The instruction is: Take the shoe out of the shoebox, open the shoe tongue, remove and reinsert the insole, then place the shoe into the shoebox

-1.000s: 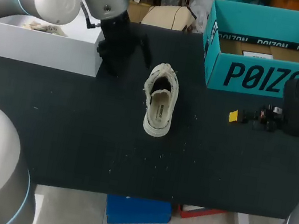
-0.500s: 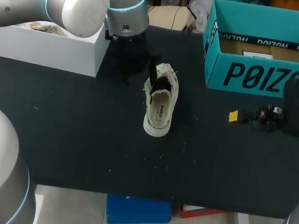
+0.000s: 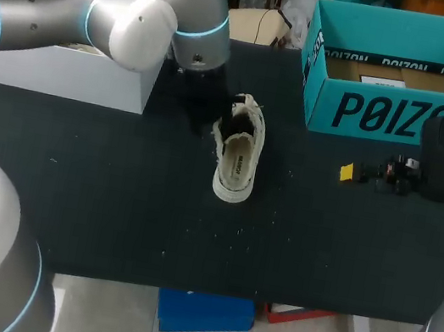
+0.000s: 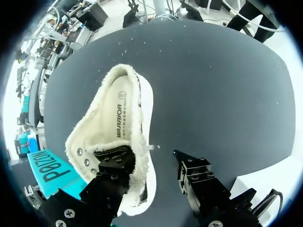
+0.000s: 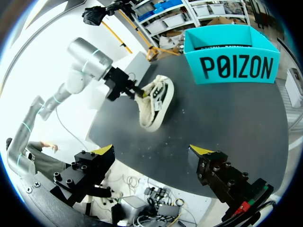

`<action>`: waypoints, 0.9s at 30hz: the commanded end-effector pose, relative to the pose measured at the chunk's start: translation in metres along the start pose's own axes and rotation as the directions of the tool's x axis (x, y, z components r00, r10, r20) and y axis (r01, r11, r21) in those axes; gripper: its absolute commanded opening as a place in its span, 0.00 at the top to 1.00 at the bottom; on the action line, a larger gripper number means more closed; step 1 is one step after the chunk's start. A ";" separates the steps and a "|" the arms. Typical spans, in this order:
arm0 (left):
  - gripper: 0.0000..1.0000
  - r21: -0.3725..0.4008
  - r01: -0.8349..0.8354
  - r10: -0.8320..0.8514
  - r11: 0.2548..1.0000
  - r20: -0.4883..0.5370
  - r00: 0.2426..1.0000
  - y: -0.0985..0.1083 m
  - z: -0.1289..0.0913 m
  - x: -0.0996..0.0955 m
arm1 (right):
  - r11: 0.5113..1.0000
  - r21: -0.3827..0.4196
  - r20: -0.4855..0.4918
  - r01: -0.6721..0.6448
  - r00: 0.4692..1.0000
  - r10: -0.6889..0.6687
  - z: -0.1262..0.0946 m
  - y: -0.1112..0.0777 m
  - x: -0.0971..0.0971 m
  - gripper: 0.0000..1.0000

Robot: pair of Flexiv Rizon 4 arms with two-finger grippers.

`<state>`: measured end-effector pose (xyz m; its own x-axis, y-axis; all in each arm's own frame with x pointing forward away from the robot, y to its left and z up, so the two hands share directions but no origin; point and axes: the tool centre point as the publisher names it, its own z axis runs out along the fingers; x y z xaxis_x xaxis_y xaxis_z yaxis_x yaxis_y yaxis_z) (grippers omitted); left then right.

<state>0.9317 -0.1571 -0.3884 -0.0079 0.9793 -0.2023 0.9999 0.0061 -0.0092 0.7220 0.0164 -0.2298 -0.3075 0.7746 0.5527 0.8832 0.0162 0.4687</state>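
A cream-white canvas shoe with frayed edges stands on its sole near the middle of the black table, outside any box. Its opening faces up, its heel points toward the table's near edge, and its toe points toward the far edge. The pale insole with dark print lies inside the shoe.

The left arm comes in from the left side and reaches to the toe end of the shoe. The left claw is half closed and still closing. One black finger rests over the eyelet and tongue area at the front of the shoe. The other finger hangs over bare table just beside the shoe and does not touch it. The shoe's side wall stands between the two fingers, but nothing is pinched. The yellow tips of this claw do not show in its own wrist view.

The teal open-topped cardboard shoebox with black lettering sits at the far right of the table, well apart from the shoe. Brown card shows at its bottom. A white rectangular box sits at the far left, partly behind the left arm.

The right claw hangs at the right side of the table in front of the teal shoebox. Its two yellow-tipped fingers are held wide apart with nothing between them. It is well away from the shoe.
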 end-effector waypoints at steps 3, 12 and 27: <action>0.52 0.005 -0.003 0.003 1.000 0.004 1.000 0.009 0.022 -0.008 | 1.000 -0.002 0.001 0.000 1.000 0.000 0.001 -0.001 0.000 0.00; 1.00 -0.039 -0.034 0.033 0.999 -0.034 0.999 0.015 0.032 -0.013 | 1.000 -0.002 0.001 0.000 1.000 0.000 0.001 -0.001 0.000 0.00; 1.00 -0.086 0.028 -0.028 0.996 -0.002 1.000 0.011 -0.045 -0.022 | 1.000 -0.002 0.001 0.000 1.000 0.000 0.001 -0.001 0.000 0.00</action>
<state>0.9559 -0.1826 -0.3791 -0.0252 0.9780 -0.2069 0.9984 0.0350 0.0436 0.7220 0.0163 -0.2298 -0.3075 0.7746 0.5527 0.8832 0.0162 0.4687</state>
